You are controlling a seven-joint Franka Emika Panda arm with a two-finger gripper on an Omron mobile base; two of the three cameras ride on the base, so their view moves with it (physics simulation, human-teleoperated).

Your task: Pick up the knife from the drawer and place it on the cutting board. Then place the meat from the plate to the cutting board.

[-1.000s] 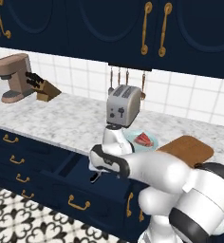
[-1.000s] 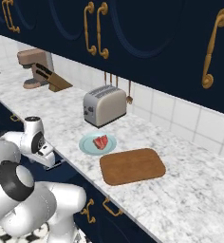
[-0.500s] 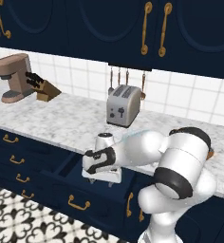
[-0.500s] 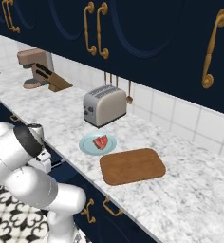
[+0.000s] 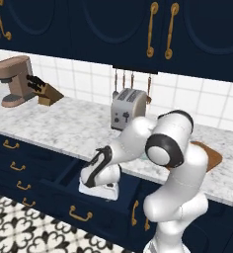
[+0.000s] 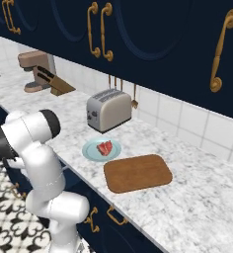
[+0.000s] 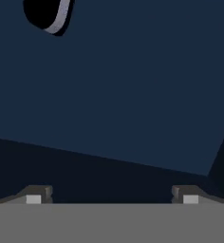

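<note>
Navy cabinets (image 5: 89, 24), white tile wall (image 5: 207, 101), patterned floor (image 5: 19, 222).

Drawer (image 5: 64, 180) pulled out below counter (image 6: 197, 207) edge, arm's hand down inside it. In hand view, knife (image 7: 50, 16) lies on drawer floor at far top left. On counter: meat (image 6: 105, 147) on plate (image 6: 91, 153), plate just left of cutting board (image 6: 137, 172), apart. Toaster (image 6: 107, 109) behind plate, by the wall. Knife block (image 6: 57, 85) w/ coffee machine (image 6: 33, 69) further left.

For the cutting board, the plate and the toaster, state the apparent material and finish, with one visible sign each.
Cutting board: likely wood, matt brown with faint grain.
Plate: perhaps glazed ceramic, smooth pale teal.
Toaster: seemingly brushed metal, grey with soft sheen.
</note>
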